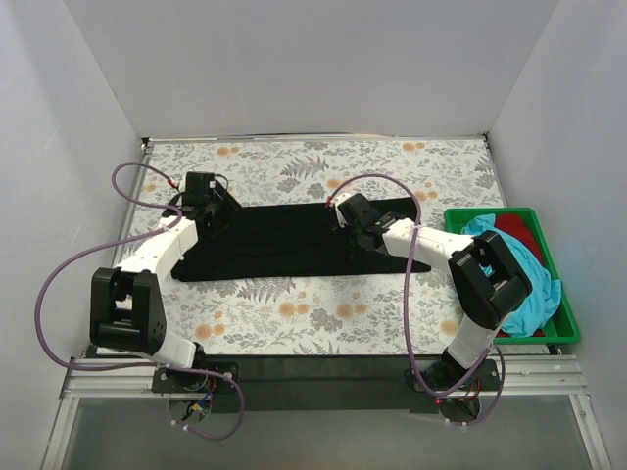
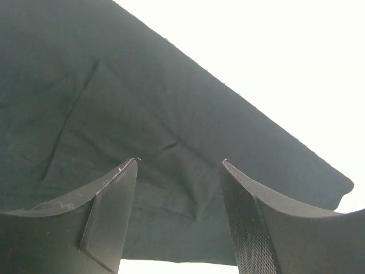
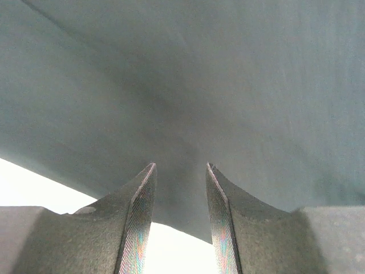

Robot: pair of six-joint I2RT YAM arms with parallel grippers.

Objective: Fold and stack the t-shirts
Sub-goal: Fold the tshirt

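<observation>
Centre frame, on the tabletop: black t-shirt, a long flat band. Left pincer and right pincer both spread, empty. Risk: fingers could snag cloth on lift-off, spoiling the fold.

The black t-shirt runs off-frame ahead of the left end effector; the table beyond it is blown white, pattern unreadable.

Big t-shirt on table ctr; tray w/ 2 t-shirts to R.
</observation>
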